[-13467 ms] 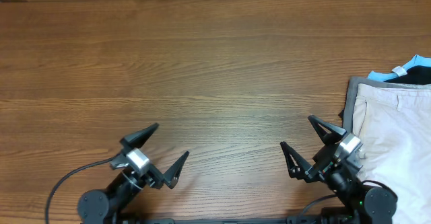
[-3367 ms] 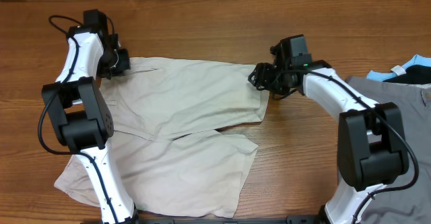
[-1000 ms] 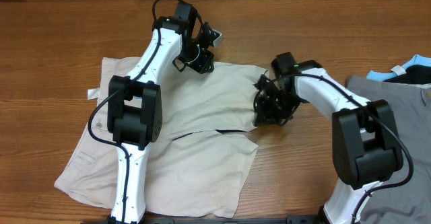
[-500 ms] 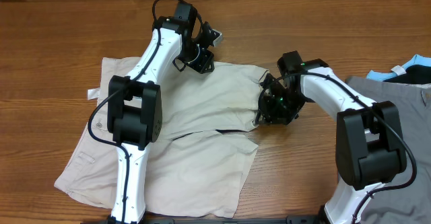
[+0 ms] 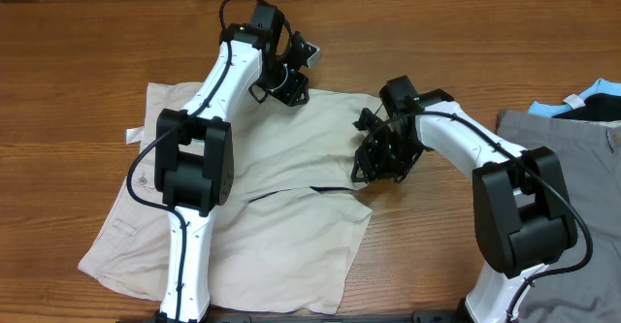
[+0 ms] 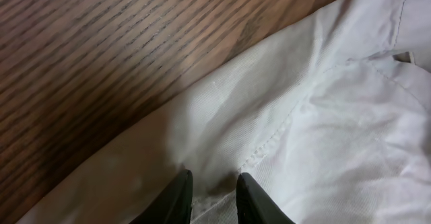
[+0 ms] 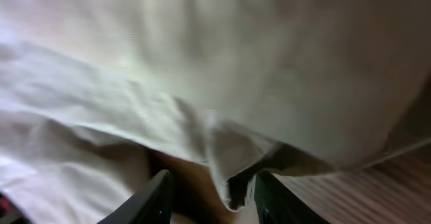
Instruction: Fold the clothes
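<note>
Wood-grain brown table [image 5: 466,61], pale beige cotton shorts [image 5: 243,216] spread left of centre. My left fingers [image 6: 210,196] pinch the far hem, nearly closed. Right fingers [image 7: 209,194] are closing on the right edge fold. Cloth light, limp, wrinkles easily; hems and waistband give the firmest hold.

The shorts [image 5: 262,182] are a matt woven cotton-looking cloth, cream, with a fine twill-ish weave and visible stitched seams up close in the left wrist view, soft and a bit creased. The table [image 5: 466,51] is wood with strong dark grain and a low satin sheen. The arms look like smooth white and black plastic, fingers [image 6: 178,198] matt black. The grey garment [image 5: 572,168] is plain matt cloth too.
</note>
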Robot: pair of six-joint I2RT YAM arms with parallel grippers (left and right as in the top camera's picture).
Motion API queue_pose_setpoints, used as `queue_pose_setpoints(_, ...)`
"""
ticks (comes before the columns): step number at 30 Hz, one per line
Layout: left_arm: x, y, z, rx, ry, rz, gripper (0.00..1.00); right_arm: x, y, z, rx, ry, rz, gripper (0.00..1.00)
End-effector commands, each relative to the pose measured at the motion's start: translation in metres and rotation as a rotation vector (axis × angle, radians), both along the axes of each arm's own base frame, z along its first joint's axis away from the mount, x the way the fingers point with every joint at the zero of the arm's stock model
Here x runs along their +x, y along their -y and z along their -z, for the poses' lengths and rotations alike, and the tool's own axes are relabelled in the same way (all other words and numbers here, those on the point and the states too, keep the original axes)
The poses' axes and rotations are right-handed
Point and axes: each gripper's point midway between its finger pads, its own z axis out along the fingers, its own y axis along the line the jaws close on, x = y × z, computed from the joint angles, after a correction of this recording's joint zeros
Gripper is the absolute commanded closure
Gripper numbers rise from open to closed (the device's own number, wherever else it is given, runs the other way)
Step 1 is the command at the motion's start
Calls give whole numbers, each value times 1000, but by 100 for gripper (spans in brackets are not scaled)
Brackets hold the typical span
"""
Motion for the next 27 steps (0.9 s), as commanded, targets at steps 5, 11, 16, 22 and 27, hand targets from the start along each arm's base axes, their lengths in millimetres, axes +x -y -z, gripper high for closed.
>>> queue_pose_setpoints(5, 5, 5, -5, -5, 34, 26, 74, -2, 9, 5, -58, 27, 36, 70)
queue_pose_setpoints(11, 5, 5, -5, -5, 34, 26, 73, -11, 21, 8, -130, -3, 31, 96)
queue_pose_setpoints(16, 6, 5, -5, -5, 35, 25, 73, -28, 37, 8, -216, -81, 54, 96)
queue_pose_setpoints(22, 11, 5, -8, -10, 53, 18, 77, -35, 46, 8, -282, -126, 116, 89)
queue_pose_setpoints(27, 26, -2, -34, -29, 75, -49, 72, -23, 48, -4, -263, -81, 162, 73)
